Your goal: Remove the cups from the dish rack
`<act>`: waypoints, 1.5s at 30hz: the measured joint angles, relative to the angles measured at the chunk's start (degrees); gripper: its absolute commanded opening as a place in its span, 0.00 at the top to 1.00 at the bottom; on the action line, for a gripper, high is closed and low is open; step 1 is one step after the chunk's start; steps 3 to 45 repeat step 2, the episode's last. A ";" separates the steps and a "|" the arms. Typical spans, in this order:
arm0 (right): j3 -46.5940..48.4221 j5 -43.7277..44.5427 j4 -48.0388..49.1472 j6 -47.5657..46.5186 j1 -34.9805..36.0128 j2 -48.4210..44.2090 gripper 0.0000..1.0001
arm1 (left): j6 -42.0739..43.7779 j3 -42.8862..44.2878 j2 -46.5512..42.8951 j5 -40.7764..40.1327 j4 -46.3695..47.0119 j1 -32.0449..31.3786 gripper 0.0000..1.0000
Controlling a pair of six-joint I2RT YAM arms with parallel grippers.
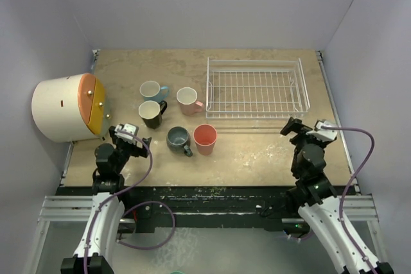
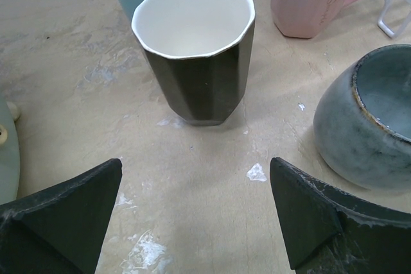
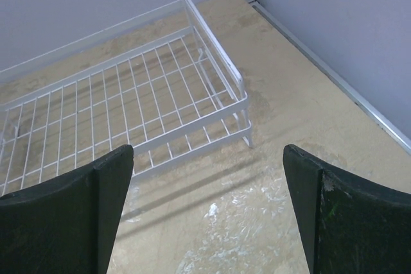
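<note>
The white wire dish rack point(image 1: 257, 89) stands empty at the back right; its near corner shows in the right wrist view point(image 3: 160, 126). Five cups stand on the table left of it: light blue mug point(image 1: 151, 90), black mug point(image 1: 151, 113), pale pink mug point(image 1: 187, 100), dark grey-blue mug point(image 1: 178, 138), salmon-red tumbler point(image 1: 205, 138). My left gripper point(image 1: 130, 136) is open and empty, low over the table, facing the black mug point(image 2: 196, 49), with the grey-blue mug point(image 2: 366, 120) to its right. My right gripper point(image 1: 297, 128) is open and empty, just in front of the rack.
A large cream rounded cabinet with orange, yellow and pale green drawers stands at the left edge, close to my left arm. Walls enclose the table at back and sides. Bare tabletop point(image 1: 263, 149) lies in front of the rack.
</note>
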 measured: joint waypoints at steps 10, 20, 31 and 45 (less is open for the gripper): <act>-0.02 -0.33 0.39 -1.51 0.00 -0.92 0.00 | 0.00 0.00 0.28 0.00 0.04 0.00 0.01; -0.02 -0.33 0.39 -1.51 0.00 -0.92 0.00 | 0.00 0.00 0.28 0.00 0.04 0.00 0.01; -0.02 -0.33 0.39 -1.51 0.00 -0.92 0.00 | 0.00 0.00 0.28 0.00 0.04 0.00 0.01; -0.02 -0.33 0.39 -1.51 0.00 -0.92 0.00 | 0.00 0.00 0.28 0.00 0.04 0.00 0.01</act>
